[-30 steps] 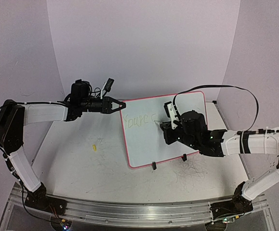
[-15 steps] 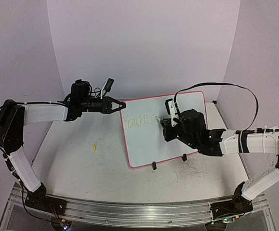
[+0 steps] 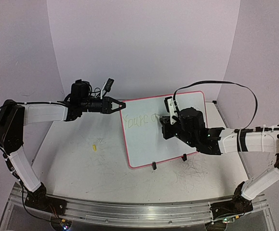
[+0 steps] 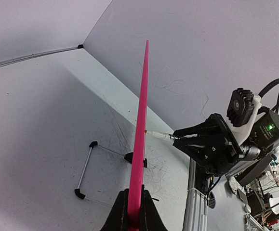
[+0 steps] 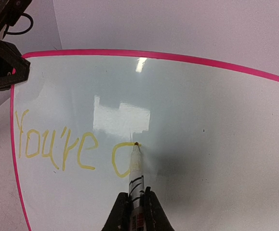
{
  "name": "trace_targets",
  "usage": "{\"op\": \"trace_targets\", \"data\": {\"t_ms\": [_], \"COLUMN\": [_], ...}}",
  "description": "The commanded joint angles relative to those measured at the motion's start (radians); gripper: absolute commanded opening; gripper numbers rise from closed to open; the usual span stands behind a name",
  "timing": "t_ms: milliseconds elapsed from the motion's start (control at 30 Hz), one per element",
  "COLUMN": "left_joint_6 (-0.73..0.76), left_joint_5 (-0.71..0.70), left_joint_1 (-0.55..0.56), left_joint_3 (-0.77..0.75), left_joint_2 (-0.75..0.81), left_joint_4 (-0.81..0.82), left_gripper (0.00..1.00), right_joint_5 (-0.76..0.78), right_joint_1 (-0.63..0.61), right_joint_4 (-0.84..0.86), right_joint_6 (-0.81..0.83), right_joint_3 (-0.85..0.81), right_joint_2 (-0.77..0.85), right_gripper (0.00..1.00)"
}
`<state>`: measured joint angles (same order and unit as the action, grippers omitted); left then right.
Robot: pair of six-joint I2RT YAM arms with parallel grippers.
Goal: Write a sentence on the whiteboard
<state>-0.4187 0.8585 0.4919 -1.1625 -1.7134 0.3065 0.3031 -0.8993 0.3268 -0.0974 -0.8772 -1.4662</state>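
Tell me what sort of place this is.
Probably a robotics lab test cell: the left arm and right arm bolted to a metal rail at the near edge of the table, a plain curved backdrop closing it in, gear and cables beyond it in the left wrist view.

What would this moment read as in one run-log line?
left tool: shut on whiteboard edge | right tool: shut on marker, tip touching whiteboard | sentence: "You're" plus one unfinished letter

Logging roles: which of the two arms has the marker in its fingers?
The right arm's fingers clamp the marker, tip on the whiteboard. The left arm's fingers only pinch the board's pink edge.
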Motion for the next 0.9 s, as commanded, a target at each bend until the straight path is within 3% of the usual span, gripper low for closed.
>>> {"op": "trace_targets", "data": {"t_ms": [0, 867], "left_joint_6": [0.018, 0.018], "left_joint_5": [-0.035, -0.034], "left_joint_1": [-0.001, -0.002], "left_joint_3": [0.008, 0.009], "left_joint_2": [0.036, 0.032], "left_joint_4": [-0.040, -0.040], "left_gripper": [0.00, 0.00], "right_joint_5": [0.003, -0.049], "right_joint_1": [0.005, 0.002], "right_joint_4": [-0.043, -0.117], "right_joint_6": [-0.020, -0.044], "right_joint_3": [0.009, 0.036], "right_joint_2": [0.024, 0.061], "right_gripper": [0.00, 0.00]}}
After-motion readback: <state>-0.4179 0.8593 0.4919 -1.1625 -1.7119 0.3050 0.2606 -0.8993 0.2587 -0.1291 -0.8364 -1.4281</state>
